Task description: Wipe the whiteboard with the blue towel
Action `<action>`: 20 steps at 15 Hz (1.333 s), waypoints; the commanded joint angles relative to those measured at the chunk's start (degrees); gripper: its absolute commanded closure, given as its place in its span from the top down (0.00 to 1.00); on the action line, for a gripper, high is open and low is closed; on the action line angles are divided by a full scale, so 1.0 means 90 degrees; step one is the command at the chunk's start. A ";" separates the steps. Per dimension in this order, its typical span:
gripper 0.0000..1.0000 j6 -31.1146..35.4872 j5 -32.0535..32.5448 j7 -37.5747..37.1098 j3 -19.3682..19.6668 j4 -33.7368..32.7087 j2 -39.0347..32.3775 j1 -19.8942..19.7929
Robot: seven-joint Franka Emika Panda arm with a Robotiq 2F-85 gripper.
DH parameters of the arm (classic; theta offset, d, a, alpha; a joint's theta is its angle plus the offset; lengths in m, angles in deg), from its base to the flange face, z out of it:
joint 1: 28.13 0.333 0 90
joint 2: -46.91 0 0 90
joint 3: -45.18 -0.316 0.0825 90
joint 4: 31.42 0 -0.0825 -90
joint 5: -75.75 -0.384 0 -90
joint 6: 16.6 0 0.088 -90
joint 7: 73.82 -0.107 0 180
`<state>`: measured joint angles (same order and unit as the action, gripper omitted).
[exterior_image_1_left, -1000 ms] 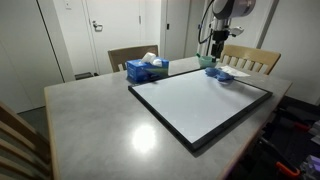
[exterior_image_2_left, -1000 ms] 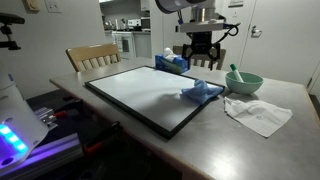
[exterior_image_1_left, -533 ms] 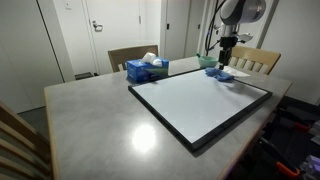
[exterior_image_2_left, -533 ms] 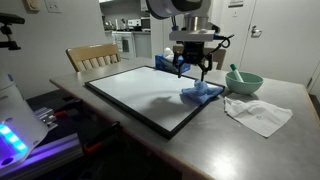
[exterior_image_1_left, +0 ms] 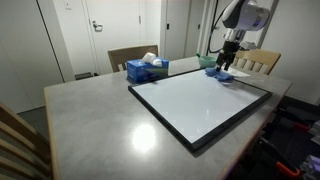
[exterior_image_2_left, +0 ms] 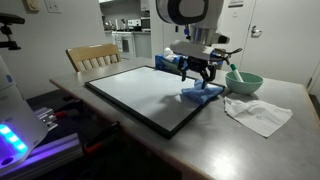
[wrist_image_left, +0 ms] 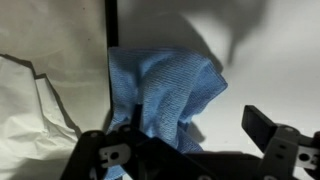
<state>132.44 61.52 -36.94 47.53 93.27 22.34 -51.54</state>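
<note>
**A:** How many towels are there, and where?

**B:** One blue towel (exterior_image_2_left: 203, 94). It lies bunched at the edge of the whiteboard (exterior_image_2_left: 150, 95), on the side nearest the bowl (exterior_image_2_left: 244, 82). In the wrist view the towel (wrist_image_left: 165, 90) covers part of the whiteboard's black frame.

**A:** And the gripper?

**B:** One gripper (exterior_image_2_left: 205, 75), directly above the towel. Its fingers (wrist_image_left: 268, 125) are spread apart, one over the cloth and one over the bare whiteboard beside it, and they clamp nothing.

**A:** What else is on the tabletop (exterior_image_1_left: 90, 120)?

**B:** One whiteboard, lying flat. There is one blue tissue box (exterior_image_1_left: 147, 70) just beyond the whiteboard's far edge. One green bowl stands off the whiteboard, past the towel. One crumpled white cloth (exterior_image_2_left: 260, 115) lies beside the whiteboard, near the bowl.

**A:** Any chairs?

**B:** Three. One chair (exterior_image_1_left: 120, 55) stands behind the tissue box. A second chair (exterior_image_1_left: 255, 62) stands past the whiteboard's towel end, behind the gripper. A third chair stands at the near left of the first outside view.
</note>
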 commanded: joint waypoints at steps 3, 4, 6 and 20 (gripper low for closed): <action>1.00 0.0237 -0.0047 -0.0100 -0.0093 -0.0401 -0.0427 -0.0069; 1.00 0.0300 0.0038 -0.0177 -0.0066 -0.0447 -0.0458 -0.0029; 1.00 0.0267 0.0266 -0.0348 -0.0001 -0.0556 -0.0489 0.0060; 1.00 -0.0038 0.1597 -0.1712 0.0254 -0.1205 -0.1329 0.0457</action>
<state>133.90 74.86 -51.82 49.89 85.05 12.32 -47.64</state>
